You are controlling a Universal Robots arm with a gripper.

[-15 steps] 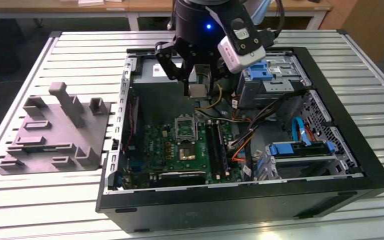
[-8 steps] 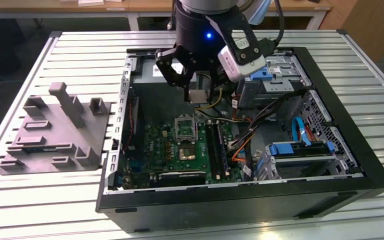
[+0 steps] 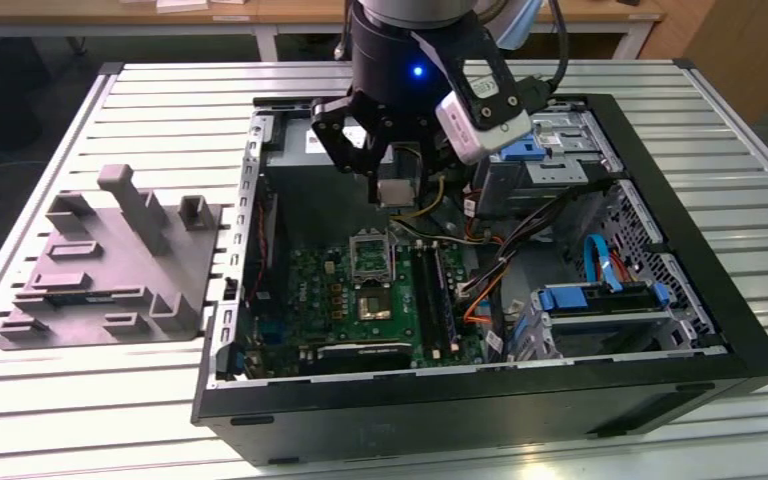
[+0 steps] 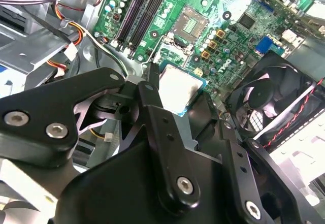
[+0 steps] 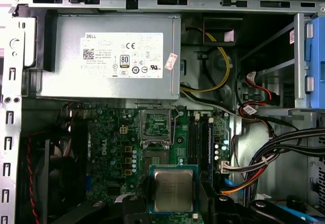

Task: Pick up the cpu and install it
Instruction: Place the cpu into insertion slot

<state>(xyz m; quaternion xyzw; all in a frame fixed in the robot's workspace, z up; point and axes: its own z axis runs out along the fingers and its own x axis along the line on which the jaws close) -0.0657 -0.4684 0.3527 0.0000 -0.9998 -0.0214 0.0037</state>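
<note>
cpu (image 5: 173, 189) pinched flat at its edges by gripper (image 3: 395, 186) fingers (image 4: 157, 112), up over the board inside the case (image 3: 491, 410) | socket (image 5: 155, 124) open nearby | my read: keep it level, square to socket, no tilt, pins looked delicate

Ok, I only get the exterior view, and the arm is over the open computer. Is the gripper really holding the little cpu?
Observer: Yes. In the first wrist view the cpu is clamped in the gripper, with its silvery top facing the camera.
Operator: Cool! Is there something inside the case that I can't see from out here?
Observer: In the second wrist view there is a black fan right beside the green board.
</note>
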